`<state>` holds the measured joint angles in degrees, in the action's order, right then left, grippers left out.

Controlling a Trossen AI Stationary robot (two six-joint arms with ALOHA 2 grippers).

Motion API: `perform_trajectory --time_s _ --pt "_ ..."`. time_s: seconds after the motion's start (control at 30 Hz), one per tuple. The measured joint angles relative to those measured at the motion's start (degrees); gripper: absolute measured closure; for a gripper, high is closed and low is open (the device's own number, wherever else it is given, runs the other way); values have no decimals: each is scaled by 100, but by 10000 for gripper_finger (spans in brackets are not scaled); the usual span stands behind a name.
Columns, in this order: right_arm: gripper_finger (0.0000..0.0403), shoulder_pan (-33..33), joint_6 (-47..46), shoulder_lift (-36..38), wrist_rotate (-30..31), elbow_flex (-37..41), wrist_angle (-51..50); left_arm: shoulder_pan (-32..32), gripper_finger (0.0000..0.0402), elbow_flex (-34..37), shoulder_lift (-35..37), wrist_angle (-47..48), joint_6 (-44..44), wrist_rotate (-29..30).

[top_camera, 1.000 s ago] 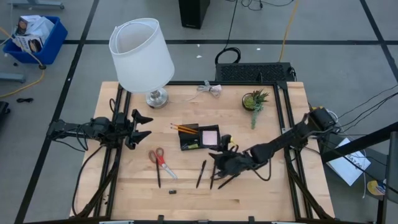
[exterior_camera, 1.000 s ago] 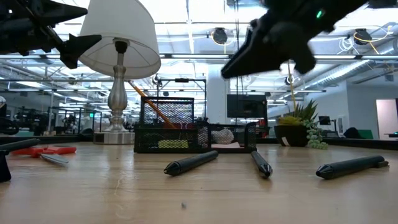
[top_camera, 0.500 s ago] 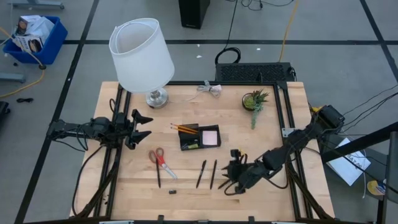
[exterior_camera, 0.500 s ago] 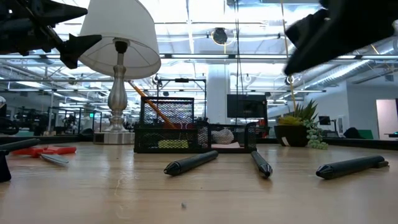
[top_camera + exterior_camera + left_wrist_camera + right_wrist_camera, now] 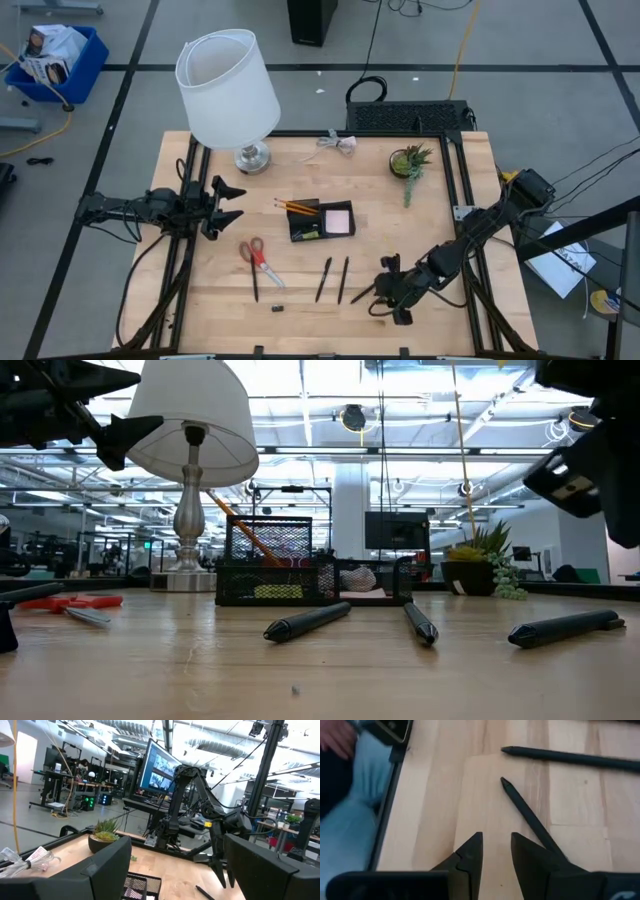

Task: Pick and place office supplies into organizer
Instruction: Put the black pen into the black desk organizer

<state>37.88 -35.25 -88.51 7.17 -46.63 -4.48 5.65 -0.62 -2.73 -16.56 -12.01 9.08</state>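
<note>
The black organizer [image 5: 305,228] stands mid-table with a pink sticky pad [image 5: 339,218] in it, and orange pencils [image 5: 296,207] stick out over its far left corner. Red-handled scissors [image 5: 255,252] lie to its near left. Three black pens [image 5: 324,279] [image 5: 343,279] [image 5: 362,293] lie flat near the front edge. My right gripper [image 5: 383,293] [image 5: 496,845] hovers over the rightmost pen [image 5: 525,815], its fingers a narrow gap apart with nothing between them. One end of that pen is hidden behind one finger. My left gripper [image 5: 237,203] waits wide open at the table's left.
A white-shaded lamp [image 5: 228,90] stands at the far left. A small potted plant [image 5: 411,160] is at the far right, with a black mesh box [image 5: 408,117] behind it. A tiny dark bit [image 5: 277,308] lies near the front edge. The table's edge rail [image 5: 390,795] runs close by my right gripper.
My right gripper has gone from above the pens toward the table's right and near edge, sinking a little, rolling and tipping to point more downward. The pens have stayed where they lay.
</note>
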Motion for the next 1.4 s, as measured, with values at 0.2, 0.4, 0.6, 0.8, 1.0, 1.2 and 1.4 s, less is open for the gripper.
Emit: perform_trajectory --time_s 0.2,0.4,0.6,0.8,1.0,1.2,1.4 --pt "310 -42 -392 2 -339 2 -221 0 82 1 -2 2 0 0" --pt "310 -374 -605 0 -844 9 -461 0 82 0 -1 2 -1 0" --pt "318 -421 687 83 -729 9 -224 0 82 0 -2 2 0 0" --pt "321 -339 601 276 -587 76 -152 0 82 0 -2 2 0 0" --pt "321 108 1184 827 578 686 1382 0 82 0 1 9 0 0" --pt "321 371 1112 1480 1401 1469 2079 0 82 0 -2 12 0 0" --pt "324 427 1870 1907 1984 2415 4247 0 82 0 -1 2 0 0"
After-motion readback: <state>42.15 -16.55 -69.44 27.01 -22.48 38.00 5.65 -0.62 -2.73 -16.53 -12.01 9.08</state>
